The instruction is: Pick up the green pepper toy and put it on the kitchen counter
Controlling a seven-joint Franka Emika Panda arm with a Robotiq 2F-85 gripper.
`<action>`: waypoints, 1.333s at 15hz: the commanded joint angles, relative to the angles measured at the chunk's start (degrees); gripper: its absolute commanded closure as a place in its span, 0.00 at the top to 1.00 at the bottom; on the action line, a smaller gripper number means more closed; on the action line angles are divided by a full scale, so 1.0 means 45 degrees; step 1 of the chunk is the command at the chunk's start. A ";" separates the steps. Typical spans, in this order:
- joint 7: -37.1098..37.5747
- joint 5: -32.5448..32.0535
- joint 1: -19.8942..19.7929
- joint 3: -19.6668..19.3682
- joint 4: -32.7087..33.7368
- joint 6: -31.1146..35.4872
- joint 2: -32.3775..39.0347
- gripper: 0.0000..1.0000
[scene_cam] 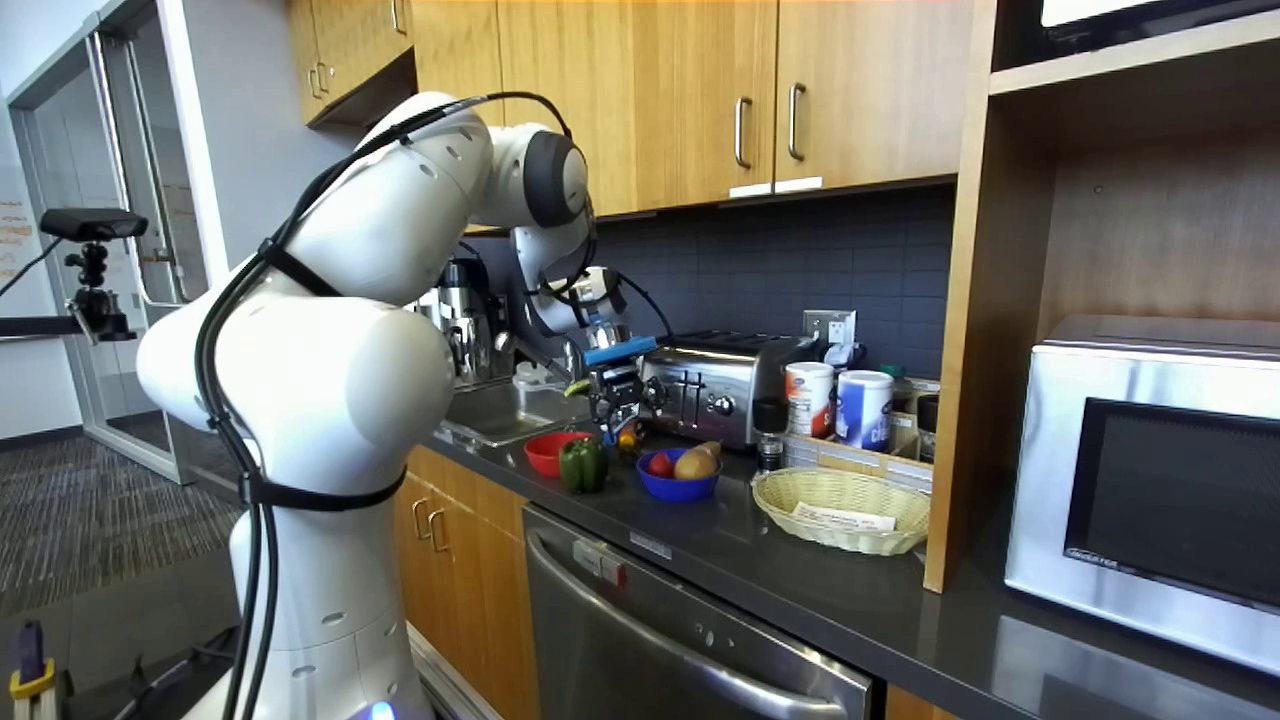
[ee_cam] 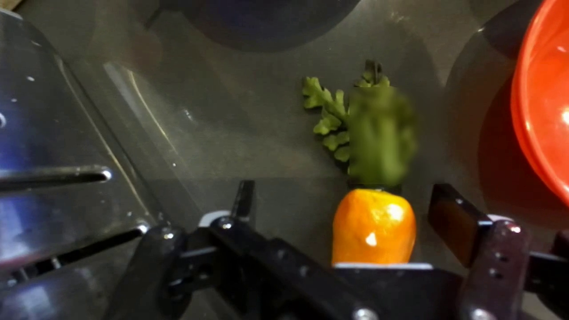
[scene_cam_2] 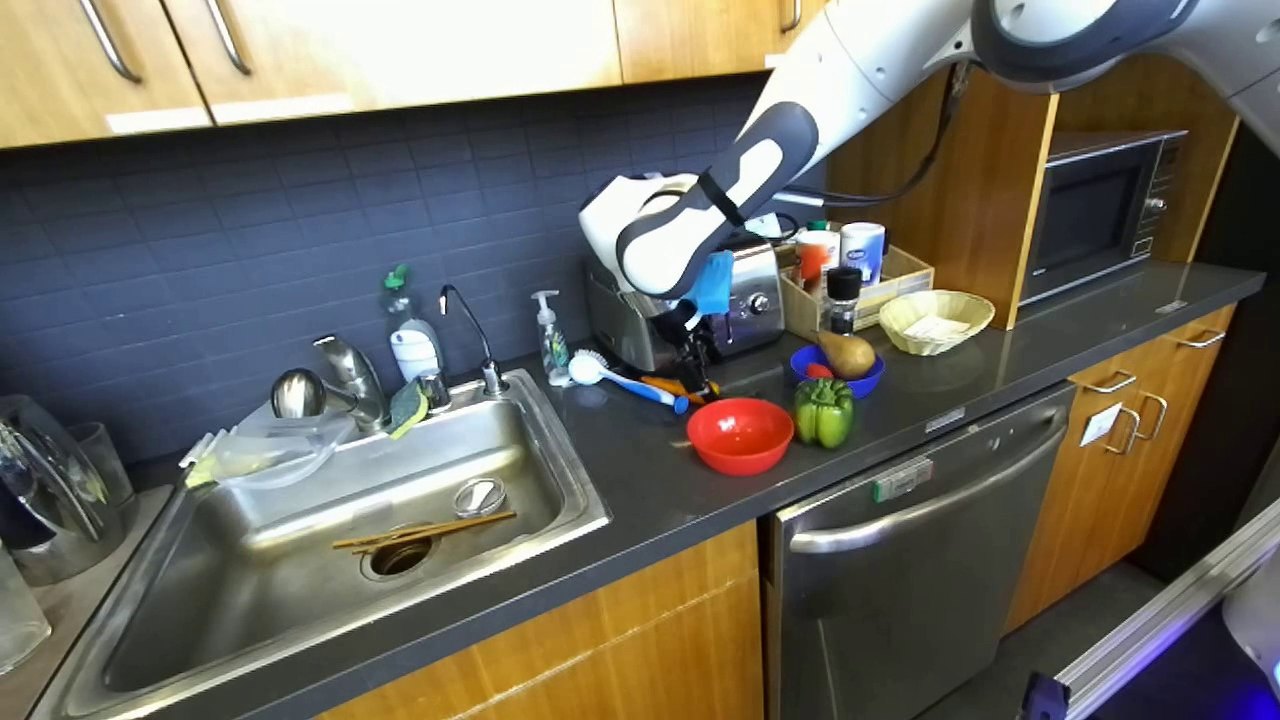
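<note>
The green pepper toy (scene_cam: 583,465) stands upright on the dark kitchen counter (scene_cam: 760,560), close to its front edge. It also shows in an exterior view (scene_cam_2: 823,412), between the red bowl and the blue bowl; it is out of view in the wrist view. My gripper (ee_cam: 346,206) is open, low over the counter beside the toaster, and apart from the pepper. An orange carrot toy (ee_cam: 373,226) with green leaves lies between its fingers, with a gap on each side. Its lower end is hidden by the gripper. The gripper shows in both exterior views (scene_cam: 615,405) (scene_cam_2: 697,370).
A red bowl (scene_cam_2: 740,436) stands beside the gripper and pepper. A blue bowl (scene_cam: 678,488) holds a pear and a red item. A toaster (scene_cam: 715,390) stands behind, with a brush (scene_cam_2: 630,382) near it. A basket (scene_cam: 845,510), shaker (scene_cam_2: 842,300) and sink (scene_cam_2: 330,570) are around.
</note>
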 commanded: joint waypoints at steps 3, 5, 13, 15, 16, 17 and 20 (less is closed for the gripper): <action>-0.0223 0.0220 -0.0013 -0.0069 -0.0331 0.0081 0.0165 0.73; -0.0248 0.0251 -0.0019 -0.0055 -0.0281 0.0083 0.0223 0.60; -0.0341 0.0639 -0.0032 0.0043 -0.0181 -0.0027 0.0126 0.13; -0.0335 0.0650 -0.0031 0.0051 -0.0171 -0.0027 0.0096 0.13; -0.0334 0.0641 -0.0023 0.0058 -0.0191 -0.0013 0.0053 0.13; -0.0328 0.0624 0.0002 0.0072 -0.0207 0.0007 -0.0009 0.13; -0.0237 0.0498 0.0167 0.0089 -0.0230 0.0024 -0.0279 0.13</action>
